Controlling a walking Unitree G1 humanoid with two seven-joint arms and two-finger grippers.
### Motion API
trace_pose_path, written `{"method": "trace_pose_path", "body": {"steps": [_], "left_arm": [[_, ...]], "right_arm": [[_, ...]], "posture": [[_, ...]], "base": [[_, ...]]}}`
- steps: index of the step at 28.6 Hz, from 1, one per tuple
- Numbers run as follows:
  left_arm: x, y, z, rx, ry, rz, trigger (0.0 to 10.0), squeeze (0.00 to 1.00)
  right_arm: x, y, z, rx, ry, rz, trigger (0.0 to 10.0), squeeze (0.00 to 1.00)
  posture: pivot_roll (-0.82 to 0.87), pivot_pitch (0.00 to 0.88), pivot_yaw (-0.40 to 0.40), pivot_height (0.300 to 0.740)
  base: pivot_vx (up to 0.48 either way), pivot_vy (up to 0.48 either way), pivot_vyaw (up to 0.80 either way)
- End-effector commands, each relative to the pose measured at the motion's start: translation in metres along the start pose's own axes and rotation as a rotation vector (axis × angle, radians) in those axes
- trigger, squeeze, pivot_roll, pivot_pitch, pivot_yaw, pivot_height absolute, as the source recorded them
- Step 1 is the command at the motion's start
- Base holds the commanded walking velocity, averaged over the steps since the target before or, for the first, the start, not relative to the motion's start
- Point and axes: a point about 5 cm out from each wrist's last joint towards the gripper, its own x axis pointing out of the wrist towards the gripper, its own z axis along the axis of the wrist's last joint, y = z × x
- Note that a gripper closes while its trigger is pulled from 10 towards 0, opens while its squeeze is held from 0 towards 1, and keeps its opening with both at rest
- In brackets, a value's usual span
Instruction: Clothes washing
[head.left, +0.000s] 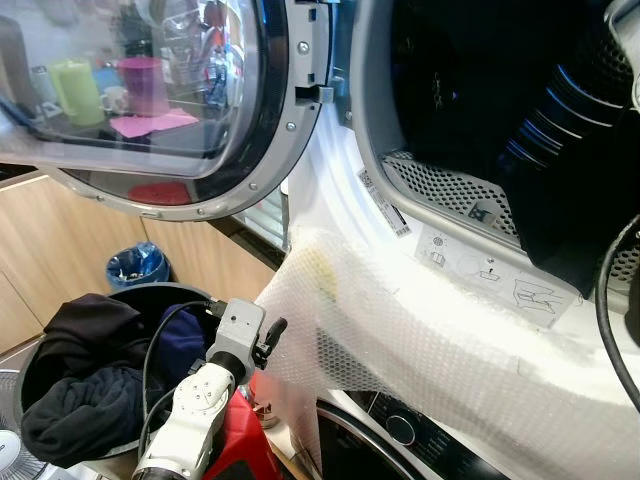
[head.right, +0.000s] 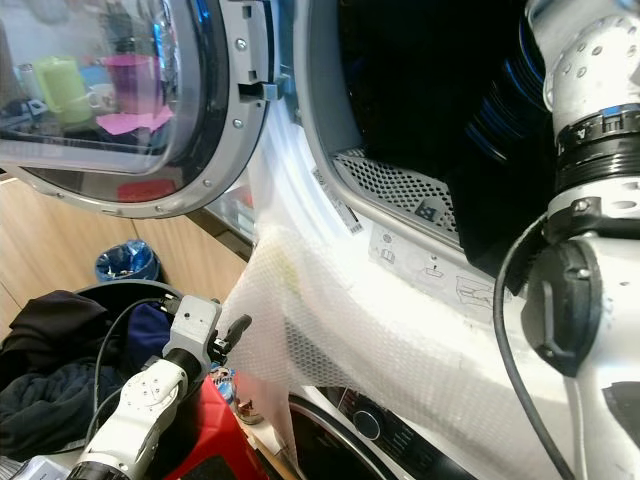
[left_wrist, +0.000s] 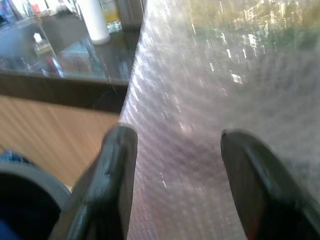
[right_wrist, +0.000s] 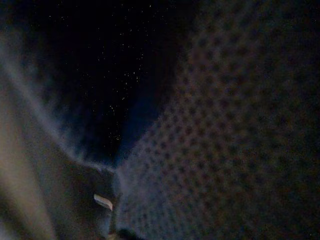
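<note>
While its jaws stand wide apart and grip nothing, the left gripper (left_wrist: 175, 185) hovers just beside the bubble wrap (head.left: 420, 330) draped over the washing machine's (head.left: 470, 250) open front, near a basket (head.left: 165, 297) of dark clothes (head.left: 80, 380); the right arm (head.right: 590, 150) reaches into the dark drum (head.left: 450, 80), where its gripper's fingers cannot be made out against blurred, perforated metal

dark round laundry basket (head.left: 150, 296) down by the washer, heap of dark clothes (head.left: 85, 380) piled inside, wooden cabinets (head.left: 60, 250) behind
</note>
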Motion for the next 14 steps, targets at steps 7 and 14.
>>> {"method": "trace_pose_path", "body": {"steps": [7, 14], "left_arm": [[-0.002, -0.008, -0.011, 0.000, 0.061, -0.021, 10.0, 0.00], [-0.003, -0.011, -0.012, 0.011, 0.076, -0.059, 10.0, 0.00]], "right_arm": [[-0.019, -0.073, -0.010, -0.171, 0.071, -0.481, 10.0, 0.00], [-0.021, -0.080, -0.016, -0.263, 0.111, -0.506, 10.0, 1.00]], "posture": [[0.14, 0.003, -0.078, 0.740], [0.13, 0.018, -0.064, 0.740]], "base": [[0.000, 0.000, 0.00], [0.000, 0.000, 0.00]]}}
